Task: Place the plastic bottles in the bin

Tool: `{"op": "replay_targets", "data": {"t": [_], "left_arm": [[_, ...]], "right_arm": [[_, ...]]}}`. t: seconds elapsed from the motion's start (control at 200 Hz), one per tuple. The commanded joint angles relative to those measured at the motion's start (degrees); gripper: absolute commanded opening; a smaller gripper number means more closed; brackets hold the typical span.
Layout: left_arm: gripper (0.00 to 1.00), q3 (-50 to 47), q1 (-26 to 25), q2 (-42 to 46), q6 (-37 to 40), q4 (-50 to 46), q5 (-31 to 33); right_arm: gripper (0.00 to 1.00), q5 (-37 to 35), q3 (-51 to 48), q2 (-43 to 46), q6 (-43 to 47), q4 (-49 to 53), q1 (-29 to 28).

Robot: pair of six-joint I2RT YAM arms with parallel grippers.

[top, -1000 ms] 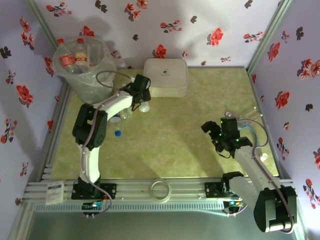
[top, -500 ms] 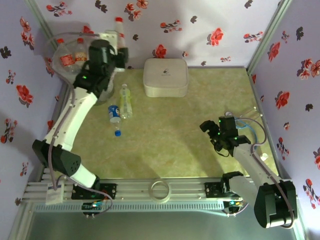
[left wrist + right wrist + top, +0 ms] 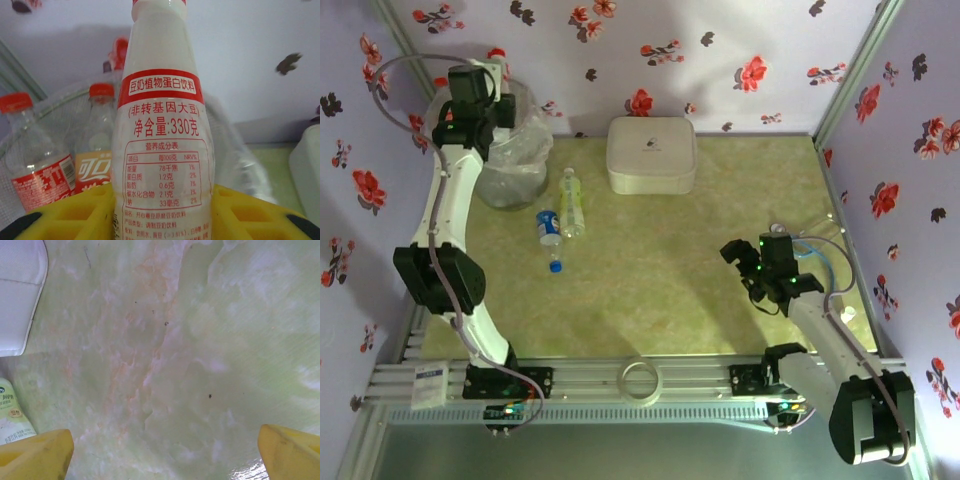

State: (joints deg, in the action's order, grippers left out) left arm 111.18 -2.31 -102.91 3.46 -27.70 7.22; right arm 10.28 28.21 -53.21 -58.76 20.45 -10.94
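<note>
Left pincer [image 3: 486, 72] is up at the far-left corner, pinching a milky bottle [image 3: 162, 150] upright btw its yellow fingers [image 3: 75, 215], gripped low on the body. Bottle looks cloudy white, not clear. It has a red band near the shoulder w/ white characters, then red print below incl. "330" and a small table of figures. Its red cap [image 3: 497, 52] pokes up past the pincer in the overhead view.

Right behind and under that pincer is the bin [image 3: 520, 160]: round, translucent grey-white, w/ a crinkly clear liner. Inside it, left of the held bottle, stand a red-labelled bottle [image 3: 35, 170] and an orange-labelled bottle [image 3: 100, 155], both clear w/ red caps. A red flower on the wall shows behind them, too blurred to say more.

Nearer than the left pincer, past the bin, a pale green bottle [image 3: 570, 200] lies on the bench [image 3: 670, 290] w/ a blue-labelled bottle [image 3: 548, 226] just beside it. A small blue bit [image 3: 554, 266] sits close by, too small to make out. A white box [image 3: 652, 153] sits off to the pincer's right.

Right pincer [image 3: 752, 246] hangs over bare bench on the right side, spread wide, nothing btw the tips. Beyond its left tip in the wrist view are the box corner and a slice of a pale label [image 3: 11, 415].
</note>
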Motion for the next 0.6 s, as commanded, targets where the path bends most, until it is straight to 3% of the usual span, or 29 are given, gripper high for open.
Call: {"op": "replay_targets", "data": {"t": [0.0,0.425,0.59], "left_arm": [[0.44,-0.26,2.03,-0.22,1.9,-0.56,-2.45],[0.49,-5.24,5.79,-2.33,5.66,2.33,-2.63],[0.48,4.38,6.25,-8.01,5.76,-9.21,-4.44]], "right_arm": [[0.95,-0.99,-0.87,0.56,-0.81,-0.22,-0.41],[0.95,-0.45,-0.6,-1.68,-0.74,-1.76,-0.61],[0.96,-0.7,-0.83,-2.29,-1.16,-2.45,-0.96]]}}
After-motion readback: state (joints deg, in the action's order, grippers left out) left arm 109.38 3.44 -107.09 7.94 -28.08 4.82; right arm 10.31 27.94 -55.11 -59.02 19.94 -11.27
